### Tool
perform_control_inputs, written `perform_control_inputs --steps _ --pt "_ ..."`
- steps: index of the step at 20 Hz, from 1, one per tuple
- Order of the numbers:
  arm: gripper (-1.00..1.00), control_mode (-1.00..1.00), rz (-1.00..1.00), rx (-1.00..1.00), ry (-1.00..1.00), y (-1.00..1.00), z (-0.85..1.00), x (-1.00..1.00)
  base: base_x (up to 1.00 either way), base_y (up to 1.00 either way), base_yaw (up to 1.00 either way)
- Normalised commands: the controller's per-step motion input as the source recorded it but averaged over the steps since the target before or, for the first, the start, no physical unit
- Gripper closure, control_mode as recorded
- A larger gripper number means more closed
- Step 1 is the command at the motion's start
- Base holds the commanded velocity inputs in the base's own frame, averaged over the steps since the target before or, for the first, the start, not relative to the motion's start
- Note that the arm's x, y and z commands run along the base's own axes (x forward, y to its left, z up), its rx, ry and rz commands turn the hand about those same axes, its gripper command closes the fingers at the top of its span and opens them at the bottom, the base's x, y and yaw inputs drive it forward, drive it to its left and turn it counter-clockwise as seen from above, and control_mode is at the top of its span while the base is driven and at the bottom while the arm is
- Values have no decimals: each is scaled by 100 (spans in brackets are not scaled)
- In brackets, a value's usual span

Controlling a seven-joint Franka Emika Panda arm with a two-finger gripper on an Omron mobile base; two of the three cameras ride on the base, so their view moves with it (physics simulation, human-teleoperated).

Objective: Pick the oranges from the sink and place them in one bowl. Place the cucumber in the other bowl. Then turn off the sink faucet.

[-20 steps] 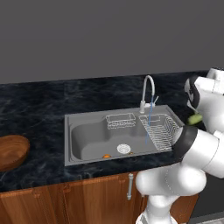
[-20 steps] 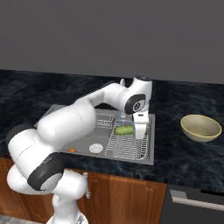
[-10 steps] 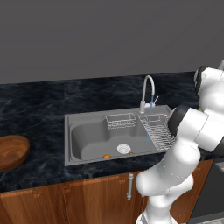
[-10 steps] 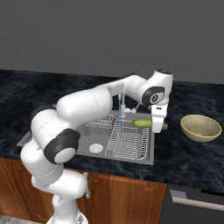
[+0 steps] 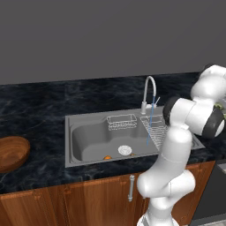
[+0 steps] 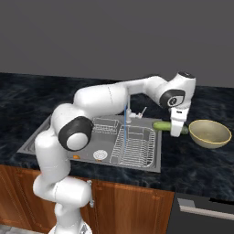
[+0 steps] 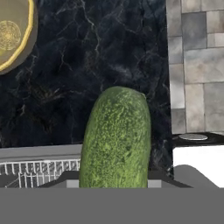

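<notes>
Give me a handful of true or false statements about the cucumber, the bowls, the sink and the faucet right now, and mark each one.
1. The gripper holds the stubby dark green cucumber above the black counter. True.
2. The cucumber already lies in the pale olive-yellow bowl. False: it is beside the bowl, in the gripper.
3. A small orange fruit lies in the grey steel sink near the drain. True.
4. The chrome gooseneck faucet is off. False: a thin blue stream runs down.
5. The reddish-brown wooden bowl holds both oranges. False: it looks empty.
</notes>
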Motion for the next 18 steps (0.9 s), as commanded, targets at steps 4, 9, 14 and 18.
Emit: perform_control_inputs --steps 4,9,14,18 --pt "100 -100 -9 -1 -2 -40 -1 29 0 0 0" --pt "100 -100 -10 -12 -6 -27 -13 20 0 0 0" --pt "100 -100 -10 -15 -8 -24 -15 18 0 0 0" --pt "100 -100 -4 -21 -21 -4 -44 1 0 0 0"
